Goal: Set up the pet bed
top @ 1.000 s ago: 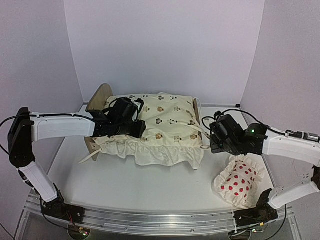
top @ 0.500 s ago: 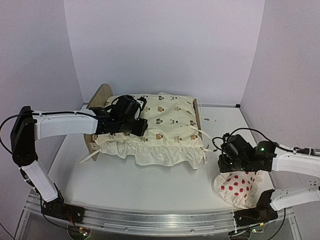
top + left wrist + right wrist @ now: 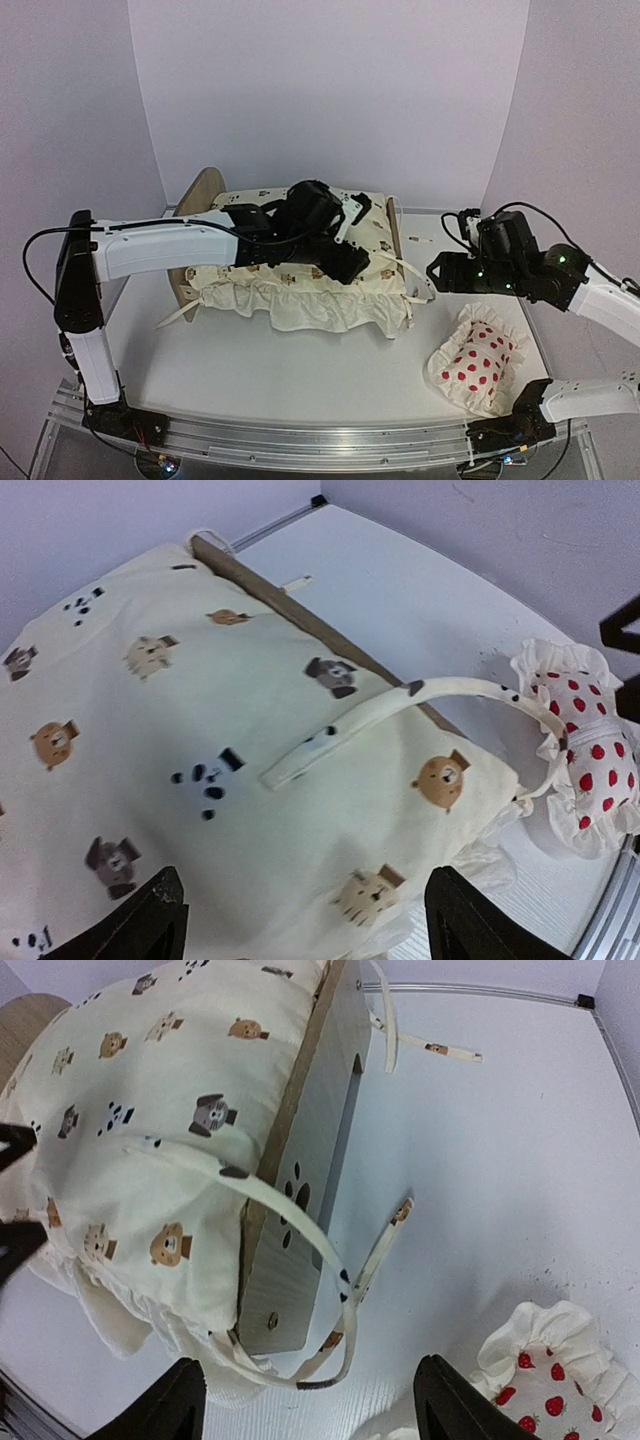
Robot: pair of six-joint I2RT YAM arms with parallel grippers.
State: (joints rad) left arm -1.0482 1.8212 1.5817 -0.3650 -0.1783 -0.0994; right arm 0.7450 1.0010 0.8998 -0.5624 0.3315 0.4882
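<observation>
White table (image 3: 300, 370), pet bed (image 3: 200, 192), pillow (image 3: 478, 365) (red-dotted)

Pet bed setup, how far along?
Done: cushion sits in the pet bed frame. In hand: nothing; left tool hovers open over the cushion, right tool open beside the end board. Left: pillow lies on the table, ties hang loose.

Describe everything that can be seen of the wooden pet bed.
The pet bed is a small frame of light plywood standing upright on the white table. Only its two end boards show: a rounded one at the left and one at the right with a paw-print cutout. A cream animal-print cushion covers the rest, and its ties hang over the right board.
</observation>
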